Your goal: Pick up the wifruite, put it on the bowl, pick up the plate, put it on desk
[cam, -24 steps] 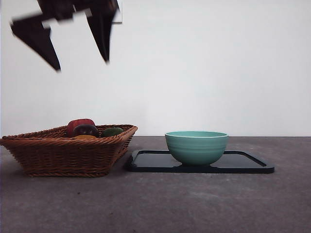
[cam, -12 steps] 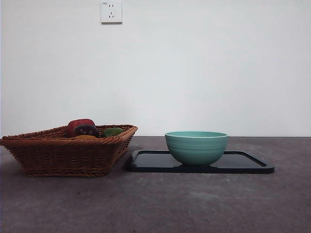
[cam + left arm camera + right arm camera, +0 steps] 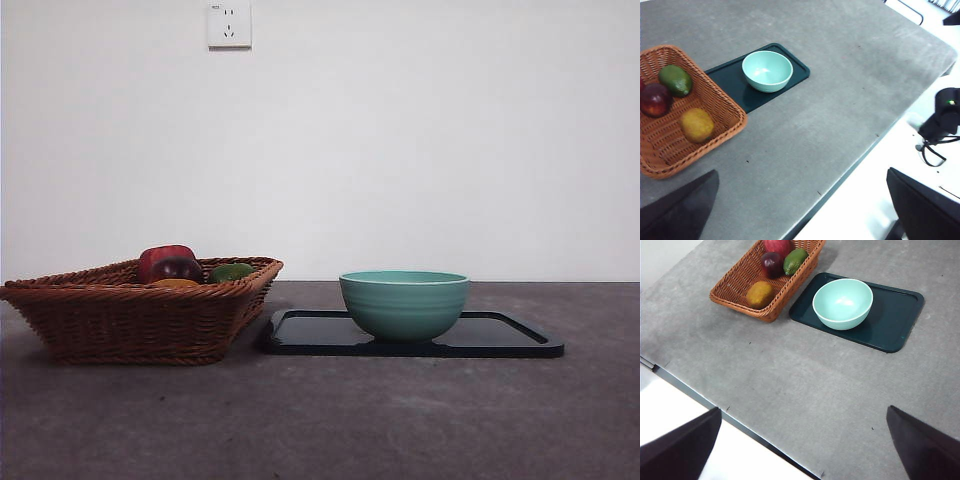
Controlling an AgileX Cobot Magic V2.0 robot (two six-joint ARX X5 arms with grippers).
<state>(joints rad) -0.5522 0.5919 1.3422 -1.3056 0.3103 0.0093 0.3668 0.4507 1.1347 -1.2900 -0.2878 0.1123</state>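
Observation:
The wifruite [image 3: 697,125] lies in a brown wicker basket [image 3: 725,102], next to a dark red-purple fruit and a green fruit. It also shows in the right wrist view [image 3: 760,294] and as an orange sliver over the basket rim in the front view [image 3: 176,283]. The empty mint-green bowl [image 3: 404,303] [image 3: 767,70] [image 3: 842,302] stands on a flat dark plate [image 3: 500,335] [image 3: 895,315] on the desk [image 3: 330,420]. My left gripper [image 3: 801,171] and my right gripper [image 3: 804,408] are both open, empty and high above the desk. Neither shows in the front view.
The basket [image 3: 130,315] stands just left of the plate, almost touching it. A red fruit [image 3: 165,256] sits at the back of the basket. The desk's near edge [image 3: 700,400] runs below both grippers. A wall socket [image 3: 229,23] is high on the wall.
One second ago an arm's black jaws showed at the front view's top left. They have risen out of view. The fruit, bowl and plate have not moved.

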